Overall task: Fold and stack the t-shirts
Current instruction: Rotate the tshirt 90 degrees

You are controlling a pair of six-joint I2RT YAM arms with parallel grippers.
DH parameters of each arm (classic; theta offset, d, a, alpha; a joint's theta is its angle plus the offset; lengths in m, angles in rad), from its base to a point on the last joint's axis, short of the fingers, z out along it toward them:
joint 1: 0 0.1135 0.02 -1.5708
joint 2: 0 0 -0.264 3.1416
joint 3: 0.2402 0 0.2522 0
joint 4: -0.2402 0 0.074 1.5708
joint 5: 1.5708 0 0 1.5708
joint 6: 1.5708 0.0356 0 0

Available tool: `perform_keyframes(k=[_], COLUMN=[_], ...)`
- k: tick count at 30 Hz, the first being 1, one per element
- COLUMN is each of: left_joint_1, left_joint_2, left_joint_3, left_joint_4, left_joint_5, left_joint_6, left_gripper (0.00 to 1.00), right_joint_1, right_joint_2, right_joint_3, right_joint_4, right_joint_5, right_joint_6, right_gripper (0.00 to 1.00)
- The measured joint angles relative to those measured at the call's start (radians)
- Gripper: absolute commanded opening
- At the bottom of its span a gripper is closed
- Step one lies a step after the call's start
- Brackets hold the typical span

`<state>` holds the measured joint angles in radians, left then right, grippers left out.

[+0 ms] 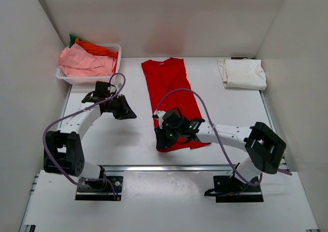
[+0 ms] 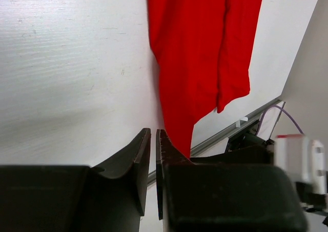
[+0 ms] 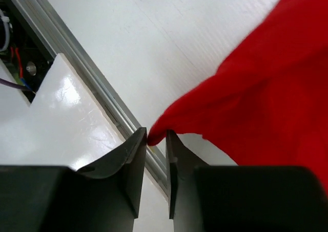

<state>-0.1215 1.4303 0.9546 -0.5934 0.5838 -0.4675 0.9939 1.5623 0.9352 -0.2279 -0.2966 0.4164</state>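
Observation:
A bright red t-shirt (image 1: 171, 88) lies folded lengthwise down the middle of the table; it also shows in the left wrist view (image 2: 200, 62) and the right wrist view (image 3: 266, 88). My right gripper (image 1: 162, 139) is at its near left corner, opening at the tip of that corner (image 3: 157, 136), which is lifted a little off the table. My left gripper (image 1: 130, 114) is shut and empty (image 2: 153, 134), over bare table to the left of the red shirt. A cream-white t-shirt (image 1: 243, 73) lies folded at the back right. Pink (image 1: 84, 62), orange (image 1: 97, 48) and green (image 1: 74, 38) t-shirts lie in the basket.
The white lattice basket (image 1: 117, 51) stands at the back left. White walls close in the table on the left, back and right. A metal rail (image 3: 97, 88) runs along the table's near edge just below my right gripper.

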Motion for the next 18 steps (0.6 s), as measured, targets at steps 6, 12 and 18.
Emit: perform_keyframes(k=[6, 12, 18], left_joint_1=[0.0, -0.001, -0.001], left_joint_2=[0.0, 0.0, 0.0], left_joint_3=[-0.001, -0.006, -0.008], left_joint_4=[0.0, -0.001, -0.002], left_joint_5=[0.0, 0.0, 0.0], left_joint_6=[0.0, 0.0, 0.0], left_gripper=[0.21, 0.21, 0.21], right_joint_1=[-0.079, -0.16, -0.16], right_joint_2=[-0.116, -0.123, -0.093], right_joint_3=[-0.037, -0.043, -0.045], right_joint_4=[0.014, 0.026, 0.007], right_joint_5=[-0.019, -0.022, 0.004], right_joint_6=[0.01, -0.005, -0.039], right_gripper=[0.43, 0.43, 0.39])
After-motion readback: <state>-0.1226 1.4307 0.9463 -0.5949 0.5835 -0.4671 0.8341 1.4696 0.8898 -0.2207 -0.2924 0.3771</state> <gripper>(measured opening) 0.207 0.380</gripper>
